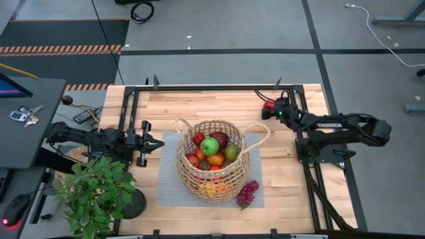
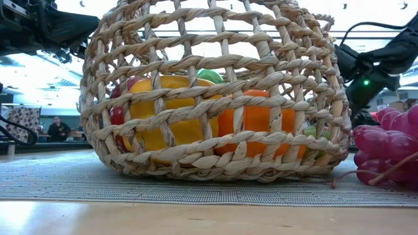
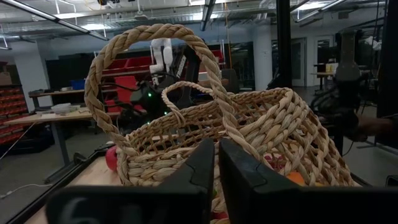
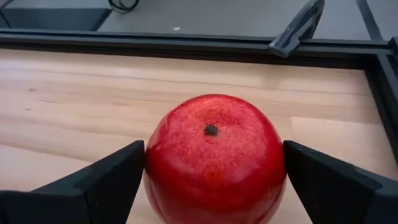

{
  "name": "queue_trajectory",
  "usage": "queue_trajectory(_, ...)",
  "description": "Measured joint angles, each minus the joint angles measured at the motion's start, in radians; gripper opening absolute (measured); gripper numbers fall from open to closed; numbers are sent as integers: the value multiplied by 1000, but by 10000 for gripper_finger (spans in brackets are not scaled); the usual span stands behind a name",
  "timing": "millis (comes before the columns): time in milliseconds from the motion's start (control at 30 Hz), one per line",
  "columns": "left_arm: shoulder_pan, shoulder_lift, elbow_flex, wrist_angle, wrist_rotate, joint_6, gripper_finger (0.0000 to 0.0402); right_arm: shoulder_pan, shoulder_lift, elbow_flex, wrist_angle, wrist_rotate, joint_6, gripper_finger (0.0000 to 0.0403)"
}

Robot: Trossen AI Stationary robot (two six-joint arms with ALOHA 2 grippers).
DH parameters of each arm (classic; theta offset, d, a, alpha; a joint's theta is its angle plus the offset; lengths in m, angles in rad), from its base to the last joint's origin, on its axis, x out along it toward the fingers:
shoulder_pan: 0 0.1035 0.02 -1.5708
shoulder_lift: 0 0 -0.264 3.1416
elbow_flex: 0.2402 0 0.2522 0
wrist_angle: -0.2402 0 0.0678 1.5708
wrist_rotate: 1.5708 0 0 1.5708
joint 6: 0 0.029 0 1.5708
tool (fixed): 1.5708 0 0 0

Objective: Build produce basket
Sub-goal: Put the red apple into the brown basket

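Note:
The tan wicker basket stands on a grey mat at mid-table. It holds several toy fruits, with a green apple on top. In the low view yellow and orange pieces show through the weave. Purple grapes lie on the mat against the basket's near right side. My left gripper is shut and empty, just left of the basket, facing its loop handle. My right gripper is at the far right of the table, open around a red apple. My right gripper straddles the red apple at its two opposite sides, one finger by each. The apple's stem dimple faces the wrist camera. The fingers slant down from the table's right side. The apple rests on the table.
A potted green plant stands at the table's near left corner, close to my left arm. A black frame rail runs along the far edge, just beyond the apple. Bare wood lies between the basket and my right gripper.

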State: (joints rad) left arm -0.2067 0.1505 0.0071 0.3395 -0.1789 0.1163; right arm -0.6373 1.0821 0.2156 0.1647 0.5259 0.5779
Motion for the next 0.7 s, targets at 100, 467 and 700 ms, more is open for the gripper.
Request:
queue_trajectory(100, 0, 0, 0, 0, 0, 0, 28, 0, 16, -23, 55, 0, -2, 381)
queue_trajectory(467, 0, 0, 0, 0, 0, 0, 35, 5, 26, -29, 98, -65, -63, 381)
queue_trajectory(700, 0, 0, 0, 0, 0, 0, 28, 5, 27, -31, 108, -65, -84, 354)
